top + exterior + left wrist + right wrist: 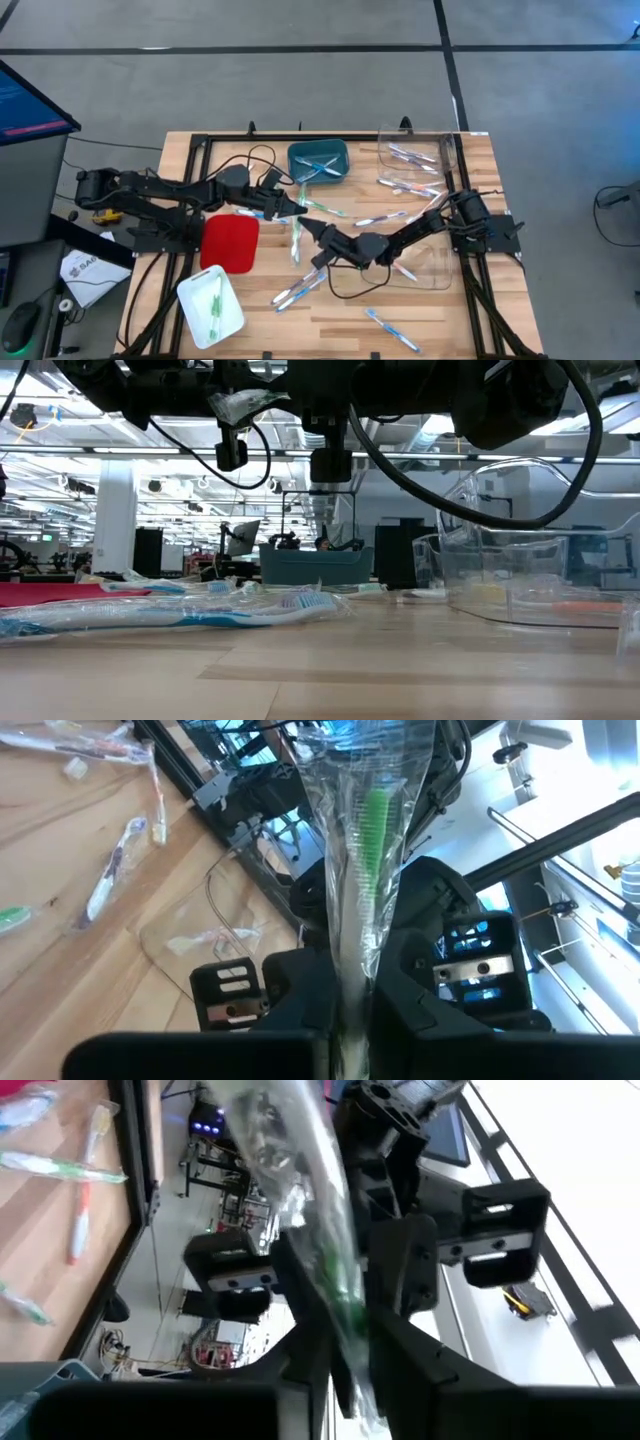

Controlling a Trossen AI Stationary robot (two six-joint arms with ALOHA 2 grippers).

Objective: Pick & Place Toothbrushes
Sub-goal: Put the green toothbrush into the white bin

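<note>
Red tray (229, 243), teal bin (318, 163), white tray (210, 306) (green toothbrushes (214, 300) inside), pale wooden table (330, 325)

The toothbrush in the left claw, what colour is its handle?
Green, inside a clear wrapper. The toothbrush shows best in the left wrist view, clamped in the left claw.

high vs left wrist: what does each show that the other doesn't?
Only the high view shows the layout: teal bin holding blue toothbrushes, red tray, white tray with a green brush, and both grippers, left and right, meeting over the table's middle.

Only the left wrist view shows the grip: the left gripper is shut on a clear-wrapped green toothbrush, with the right gripper facing it on the same wrapper.

Both show loose wrapped toothbrushes on the wooden table.
</note>
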